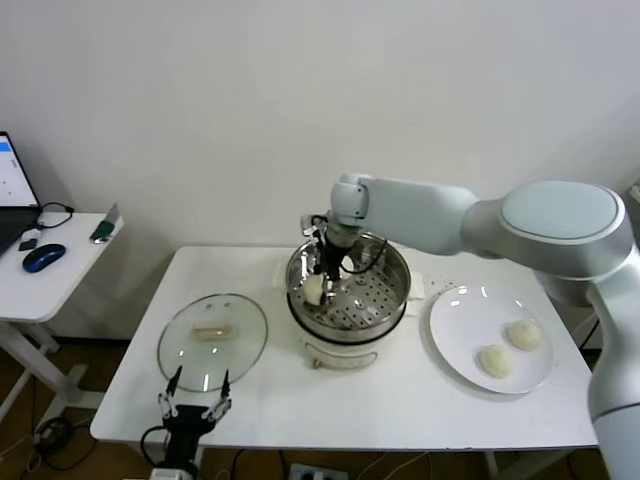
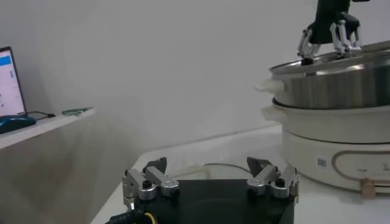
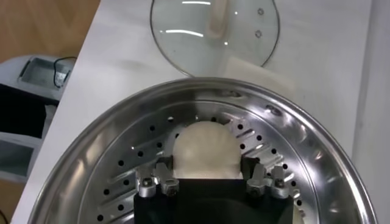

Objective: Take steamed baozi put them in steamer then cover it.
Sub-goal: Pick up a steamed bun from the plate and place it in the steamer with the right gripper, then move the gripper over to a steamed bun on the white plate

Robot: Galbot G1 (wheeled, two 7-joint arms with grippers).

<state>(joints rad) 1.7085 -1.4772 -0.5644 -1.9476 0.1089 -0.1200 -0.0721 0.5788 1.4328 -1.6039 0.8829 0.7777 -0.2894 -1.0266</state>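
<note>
Right wrist view: baozi (image 3: pixel 204 149) between right gripper (image 3: pixel 210 181) fingers, inside steamer (image 3: pixel 317 152).

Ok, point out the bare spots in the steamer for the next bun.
The steamer floor is bare on the side toward the plate. It is crowded on the glass lid's side, where the right end effector straddles a bun.

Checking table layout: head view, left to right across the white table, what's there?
Glass lid → steamer, with the right gripper over a bun inside it → white plate holding two buns.
</note>
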